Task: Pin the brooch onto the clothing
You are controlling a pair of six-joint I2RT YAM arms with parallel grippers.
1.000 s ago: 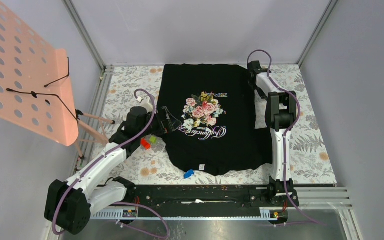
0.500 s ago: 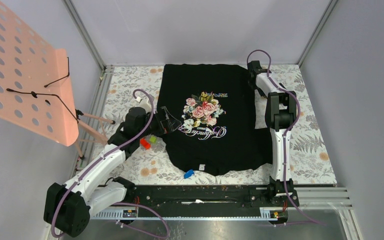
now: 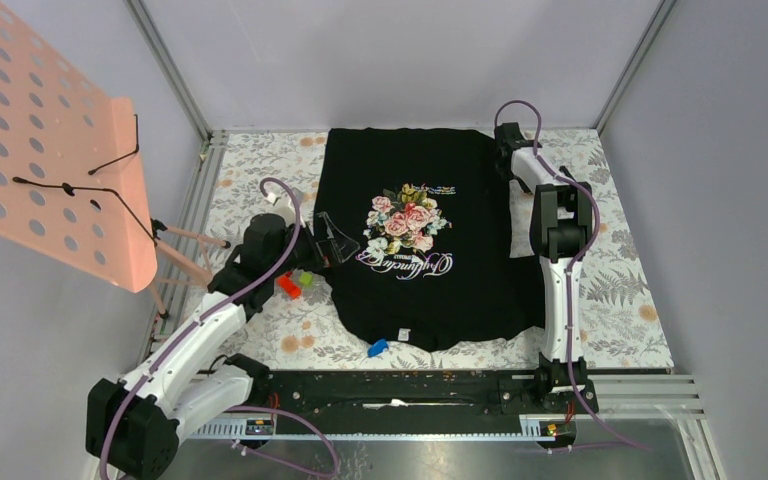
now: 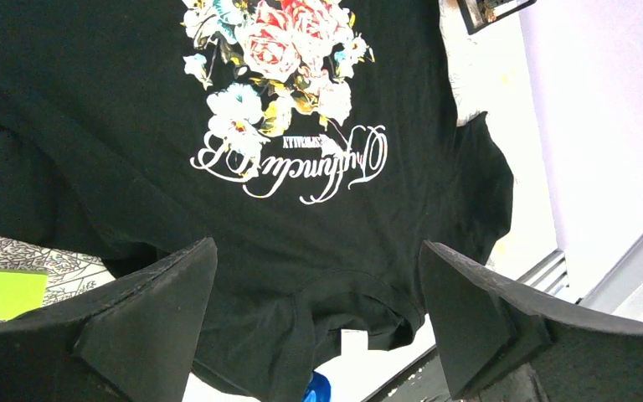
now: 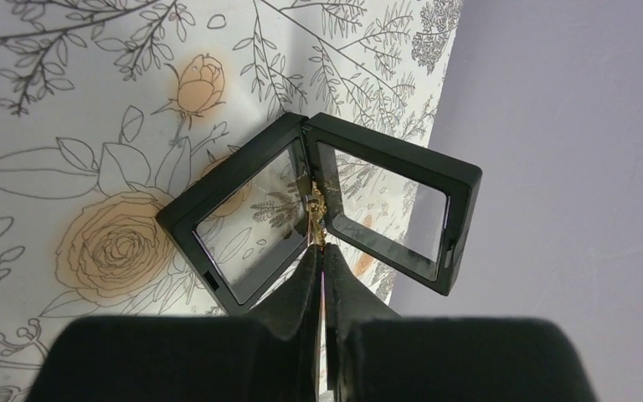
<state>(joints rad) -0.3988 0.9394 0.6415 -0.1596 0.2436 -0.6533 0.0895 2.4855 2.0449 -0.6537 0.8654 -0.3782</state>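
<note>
The black T-shirt point(image 3: 415, 285) lies flat on the flowered table cover, with its pink rose print point(image 3: 405, 222) and white script facing up. It also fills the left wrist view point(image 4: 318, 226). My left gripper point(image 3: 334, 241) is open and empty, hovering over the shirt's left edge beside the print; its jaws point(image 4: 316, 251) stand wide apart. My right gripper point(image 3: 503, 133) is at the far right corner of the shirt. In the right wrist view it point(image 5: 321, 248) is shut on the tiny golden brooch point(image 5: 318, 213), held at the hinge of an open black display box point(image 5: 243, 222).
A red block point(image 3: 289, 287) and a green block point(image 3: 306, 279) lie left of the shirt, under my left arm. A small blue piece point(image 3: 377, 348) lies at the shirt's near edge. A pink perforated board point(image 3: 40, 140) on a stand rises at the left. Walls enclose the table.
My left arm has barely moved, its open gripper staying in place. The right arm and the shirt have not moved.
</note>
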